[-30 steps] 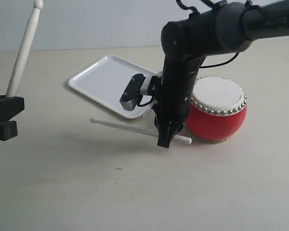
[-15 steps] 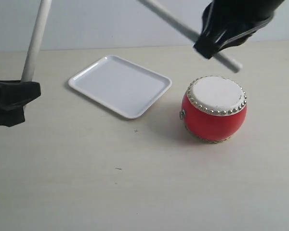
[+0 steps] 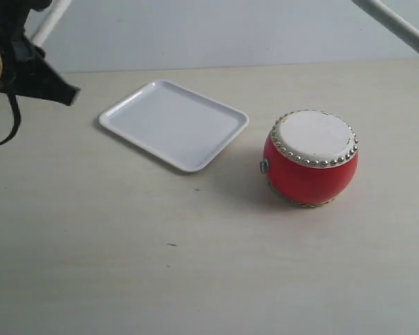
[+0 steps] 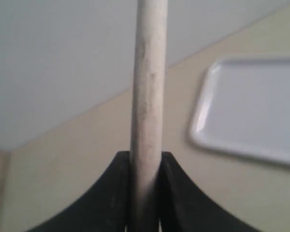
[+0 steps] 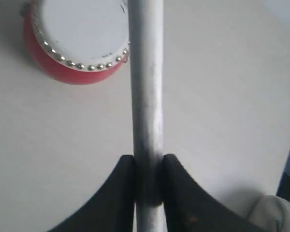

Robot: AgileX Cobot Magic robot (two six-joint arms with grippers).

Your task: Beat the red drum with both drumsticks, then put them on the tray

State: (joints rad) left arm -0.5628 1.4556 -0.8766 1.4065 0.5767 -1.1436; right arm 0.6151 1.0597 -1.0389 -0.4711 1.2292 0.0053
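Note:
The red drum (image 3: 311, 157) stands upright on the table at the right, its white skin facing up. To its left lies the white tray (image 3: 173, 122), with nothing on it. My left gripper (image 4: 146, 166) is shut on one drumstick (image 4: 147, 92) and is raised at the top left of the exterior view, left of the tray. My right gripper (image 5: 147, 169) is shut on the other drumstick (image 5: 145, 72), held high over the table beside the drum (image 5: 75, 38). In the exterior view only a piece of that drumstick (image 3: 399, 26) shows at the top right; the right gripper itself is out of frame.
A pale beige tabletop (image 3: 195, 265) runs to a light wall (image 3: 195, 31) at the back. The tray (image 4: 251, 111) also shows in the left wrist view, to the right of the held stick.
The right arm has lifted its drumstick from the table beside the drum up and out of the top right. The left gripper has risen to the top left with its stick.

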